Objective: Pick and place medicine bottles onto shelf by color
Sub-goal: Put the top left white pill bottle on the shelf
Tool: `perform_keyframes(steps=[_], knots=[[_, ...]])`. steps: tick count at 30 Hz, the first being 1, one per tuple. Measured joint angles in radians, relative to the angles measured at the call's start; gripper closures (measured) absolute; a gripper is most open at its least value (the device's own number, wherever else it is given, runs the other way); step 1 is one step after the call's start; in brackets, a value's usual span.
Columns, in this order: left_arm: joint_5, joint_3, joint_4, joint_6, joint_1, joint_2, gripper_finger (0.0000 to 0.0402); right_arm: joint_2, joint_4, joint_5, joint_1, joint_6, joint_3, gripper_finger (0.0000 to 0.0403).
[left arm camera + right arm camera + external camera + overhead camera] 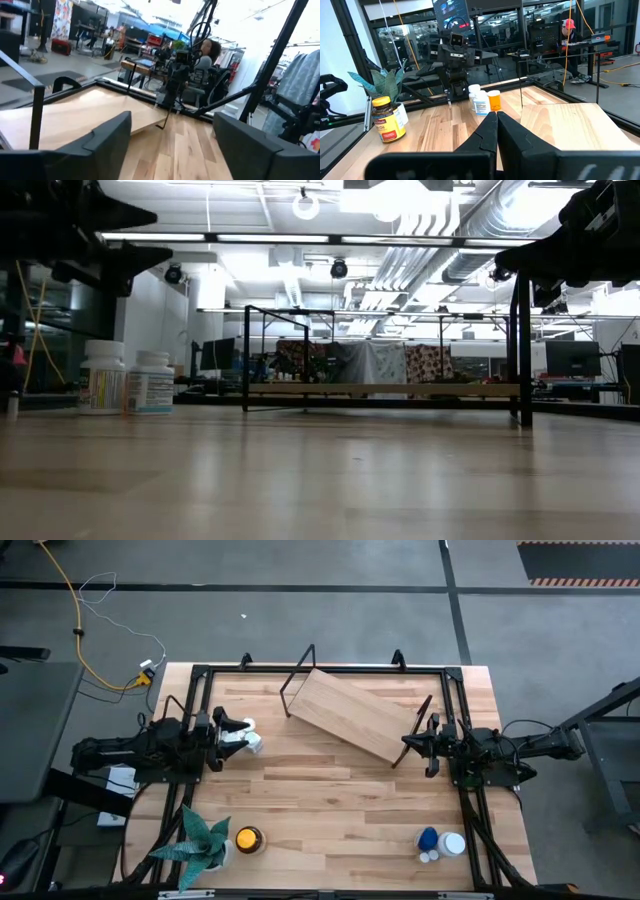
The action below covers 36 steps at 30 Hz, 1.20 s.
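Six medicine bottles [247, 739] — one shelf [355, 715], one plant [200, 840] — two arms.

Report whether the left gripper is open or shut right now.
Open. In the left wrist view the left gripper has its two dark fingers standing well apart, bare tabletop showing between them and nothing held.

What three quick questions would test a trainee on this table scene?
1. True or false: a bottle stands on the shelf.
2. What stands beside the plant? A: a blue bottle. B: the yellow-capped amber bottle. C: an orange bottle.
3. Which is shut, the left gripper or the right gripper?
Key: 1 false; 2 B; 3 the right gripper.
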Motion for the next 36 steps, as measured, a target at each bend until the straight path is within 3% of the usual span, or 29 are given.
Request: perform_keyframes(steps=[9, 13, 19, 25, 36], knots=[[-0.199, 0.349, -0.618, -0.191, 0.001, 0.291, 0.0106, 0.0, 0.0, 0.0, 0.0, 0.0, 0.0, 0.0403], [-0.201, 0.47, -0.791, -0.319, 0.004, 0.441, 0.0106, 0.0, 0.0, 0.0, 0.0, 0.0, 0.0, 0.0403], [-0.183, 0.604, -1.0, -0.382, 0.004, 0.635, 0.0106, 0.0, 0.0, 0.0, 0.0, 0.0, 0.0, 0.0403], [-0.048, 0.647, -1.122, -0.386, 0.004, 0.793, 0.0106, 0.0, 0.0, 0.0, 0.0, 0.0, 0.0, 0.0403], [-0.069, 0.648, -1.136, -0.302, 0.098, 0.989, 0.0106, 0.0, 0.0, 0.0, 0.0, 0.0, 0.0, 0.0403]])
